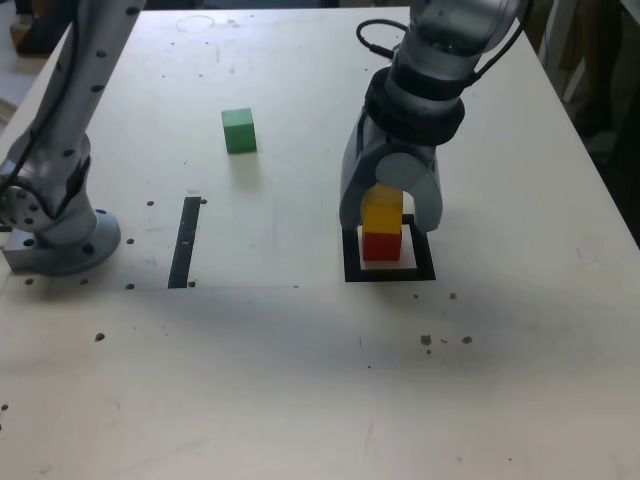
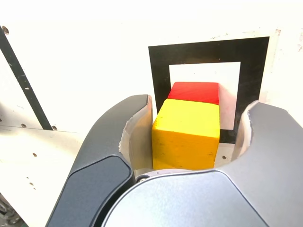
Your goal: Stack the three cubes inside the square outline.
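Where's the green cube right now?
The green cube sits alone on the table, toward the exterior view's left and farther back than the square outline, beyond the far end of the black strip. It is outside the wrist view.

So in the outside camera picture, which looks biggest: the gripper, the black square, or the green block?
1. The gripper looks biggest.
2. The black square outline comes next.
3. The green cube looks smallest, though it sits farther from the camera.

I can read no text, label, brand or number anywhere: none on my fingers (image 2: 187,142), on the cubes, or on the surface (image 1: 300,380), which carries only plain black tape marks
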Controlling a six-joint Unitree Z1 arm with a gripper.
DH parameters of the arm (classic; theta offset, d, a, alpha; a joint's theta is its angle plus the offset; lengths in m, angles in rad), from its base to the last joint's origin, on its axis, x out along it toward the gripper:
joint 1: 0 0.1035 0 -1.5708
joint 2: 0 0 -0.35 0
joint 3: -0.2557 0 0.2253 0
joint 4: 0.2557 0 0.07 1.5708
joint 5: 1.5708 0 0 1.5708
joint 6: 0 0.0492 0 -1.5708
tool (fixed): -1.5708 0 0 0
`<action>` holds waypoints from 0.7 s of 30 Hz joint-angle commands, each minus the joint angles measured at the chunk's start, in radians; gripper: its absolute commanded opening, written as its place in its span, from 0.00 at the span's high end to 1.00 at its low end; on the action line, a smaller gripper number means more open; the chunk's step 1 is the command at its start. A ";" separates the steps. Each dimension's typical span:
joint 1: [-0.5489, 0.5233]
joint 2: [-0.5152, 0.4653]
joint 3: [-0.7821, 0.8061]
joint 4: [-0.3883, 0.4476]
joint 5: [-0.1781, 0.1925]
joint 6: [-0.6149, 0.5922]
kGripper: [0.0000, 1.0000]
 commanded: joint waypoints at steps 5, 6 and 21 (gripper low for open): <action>0.005 -0.071 0.034 0.013 0.020 -0.001 0.01; 0.007 -0.086 0.042 0.017 0.026 -0.001 0.01; 0.159 -0.345 0.266 0.043 0.135 0.039 0.00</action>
